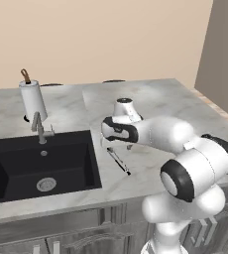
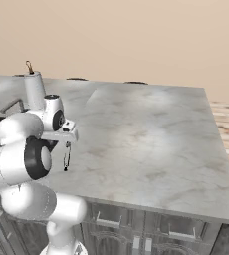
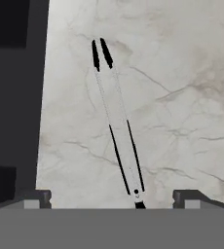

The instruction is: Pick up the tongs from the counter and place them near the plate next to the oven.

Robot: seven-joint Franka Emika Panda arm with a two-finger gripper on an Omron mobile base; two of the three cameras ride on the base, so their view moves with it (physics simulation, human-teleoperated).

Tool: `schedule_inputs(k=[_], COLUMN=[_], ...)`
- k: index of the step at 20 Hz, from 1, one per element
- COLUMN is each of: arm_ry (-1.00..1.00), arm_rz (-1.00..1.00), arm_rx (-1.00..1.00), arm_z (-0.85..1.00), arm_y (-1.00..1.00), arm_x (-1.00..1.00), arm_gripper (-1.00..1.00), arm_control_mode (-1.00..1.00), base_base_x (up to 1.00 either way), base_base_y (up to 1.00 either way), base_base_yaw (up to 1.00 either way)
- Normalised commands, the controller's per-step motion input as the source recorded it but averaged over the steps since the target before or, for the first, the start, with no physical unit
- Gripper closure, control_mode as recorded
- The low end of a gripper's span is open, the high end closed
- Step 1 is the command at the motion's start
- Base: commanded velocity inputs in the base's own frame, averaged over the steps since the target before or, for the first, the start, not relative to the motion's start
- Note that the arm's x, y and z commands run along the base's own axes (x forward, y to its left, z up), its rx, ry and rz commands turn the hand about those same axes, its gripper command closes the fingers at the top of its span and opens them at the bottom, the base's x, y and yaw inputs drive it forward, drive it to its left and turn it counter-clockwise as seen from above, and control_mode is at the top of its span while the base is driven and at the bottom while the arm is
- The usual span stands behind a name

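Two dark fingertips (image 3: 36, 197) stand wide apart at the bottom of the hand view, so the hand (image 3: 111, 198) is released and grasps nothing. Between them, reaching from 6 o'clock up toward 11 o'clock, lie the tongs (image 3: 116, 121) flat on the tabletop (image 3: 182, 97); their hinged end sits nearest the hand, midway between the tips, and the two dark prongs point away.

From the left base view the hand (image 1: 117, 145) hangs just above the tongs (image 1: 118, 161), which lie on the stone at about 5 o'clock from it, just beside the right rim of the sink (image 1: 17, 168). In the right base view the tongs (image 2: 66, 158) show as a thin dark stroke below the hand (image 2: 66, 141).

Marbled stone, pale grey-white with brownish veins, makes the tabletop (smooth and matte). A sunken black basin with square corners forms the sink, with a grey tap (image 1: 40, 129) at its back edge and a white paper-towel roll (image 1: 33, 100) standing upright behind it at 11 o'clock.

Slim and straight, the tongs have two pale silvery arms edged in black, nearly parallel, narrowing to the joined end.
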Motion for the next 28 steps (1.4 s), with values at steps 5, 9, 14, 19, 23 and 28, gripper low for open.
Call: schedule_inputs(k=[5,9,14,19,23,28], arm_ry=[0.06,0.04,0.03,0.04,0.02,0.01], arm_rz=[0.0,0.0,0.0,0.0,0.0,0.0], arm_rx=[-0.03,-0.05,-0.05,-0.05,-0.04,-0.02], arm_z=[-0.44,-0.47,-0.47,-0.47,-0.42,-0.41], arm_y=[0.0,0.0,0.0,0.0,0.0,0.0], arm_x=[0.51,0.29,0.14,0.13,0.12,0.02], arm_gripper=[-1.0,-1.0,-1.0,-1.0,-1.0,-1.0], arm_control_mode=[-1.0,-1.0,-1.0,-1.0,-1.0,-1.0], base_base_x=[0.0,0.0,0.0,0.0,0.0,0.0], base_base_y=[0.0,0.0,0.0,0.0,0.0,0.0], base_base_yaw=[0.0,0.0,0.0,0.0,0.0,0.0])
